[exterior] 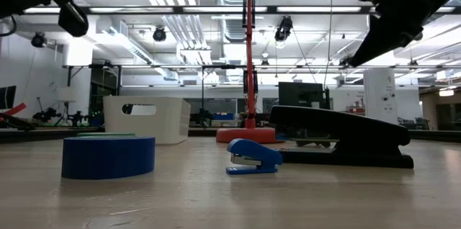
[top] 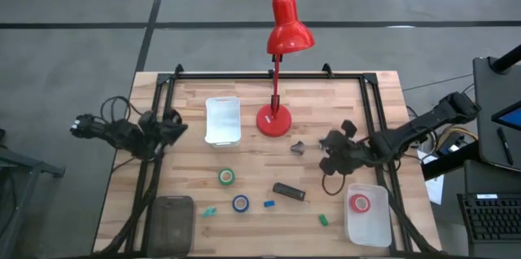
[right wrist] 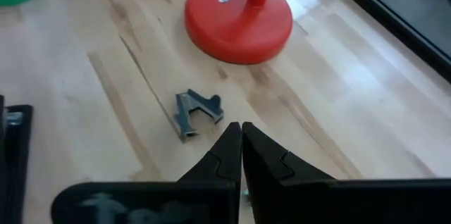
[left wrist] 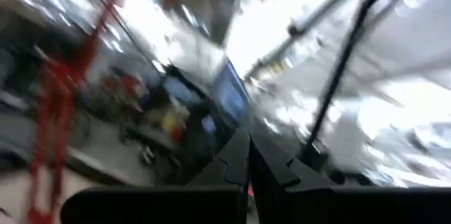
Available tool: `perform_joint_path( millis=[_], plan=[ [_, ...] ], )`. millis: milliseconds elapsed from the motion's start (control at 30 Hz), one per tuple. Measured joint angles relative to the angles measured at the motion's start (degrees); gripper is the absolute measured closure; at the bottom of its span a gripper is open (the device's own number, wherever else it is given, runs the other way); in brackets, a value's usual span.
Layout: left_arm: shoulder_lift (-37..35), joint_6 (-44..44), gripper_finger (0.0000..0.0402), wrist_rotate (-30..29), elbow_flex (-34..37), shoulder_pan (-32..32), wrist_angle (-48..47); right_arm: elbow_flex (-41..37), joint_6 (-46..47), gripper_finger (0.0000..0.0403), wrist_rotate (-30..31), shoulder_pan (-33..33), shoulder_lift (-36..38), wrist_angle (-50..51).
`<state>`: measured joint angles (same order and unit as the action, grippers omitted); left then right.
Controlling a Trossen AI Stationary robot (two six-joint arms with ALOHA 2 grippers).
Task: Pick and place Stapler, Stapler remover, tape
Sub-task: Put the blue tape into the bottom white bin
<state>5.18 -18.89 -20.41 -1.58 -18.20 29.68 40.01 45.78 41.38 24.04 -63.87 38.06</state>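
Observation:
The black stapler (top: 289,191) lies flat on the wooden table, right of centre near the front, and looms large in the low view (exterior: 338,137). The grey staple remover (top: 298,147) lies on the table beside the lamp base, just ahead of my right gripper's shut fingers (right wrist: 241,131). A green tape roll (top: 226,177) and a blue one (top: 241,203) lie flat on the table; a red roll (top: 360,204) lies in the right white tray (top: 368,230). My right gripper (top: 330,151) hangs above the table right of the remover (right wrist: 197,111). My left gripper (top: 174,125) is shut and raised at the left edge (left wrist: 248,139).
A red desk lamp (top: 274,120) stands at the table's middle rear, with a white bin (top: 222,120) to its left. A dark container (top: 172,218) sits at the near left corner. A small blue (top: 269,204) stapler and small teal (top: 210,210) and green (top: 323,220) things lie near the front.

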Motion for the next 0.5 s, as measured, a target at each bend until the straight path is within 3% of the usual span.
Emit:
perform_joint_path(
  millis=[200,500],
  plan=[
    [15.3,-8.1,0.0372,2.1,-0.3,-0.7,-0.6,-0.1,1.1,0.0394,0.9,1.1,-1.1,-2.4],
    [42.5,-15.0,0.0232,6.1,-9.4,-7.8,-1.0,-0.2,2.4,0.0394,0.8,1.2,-2.8,-4.2]
  ],
)
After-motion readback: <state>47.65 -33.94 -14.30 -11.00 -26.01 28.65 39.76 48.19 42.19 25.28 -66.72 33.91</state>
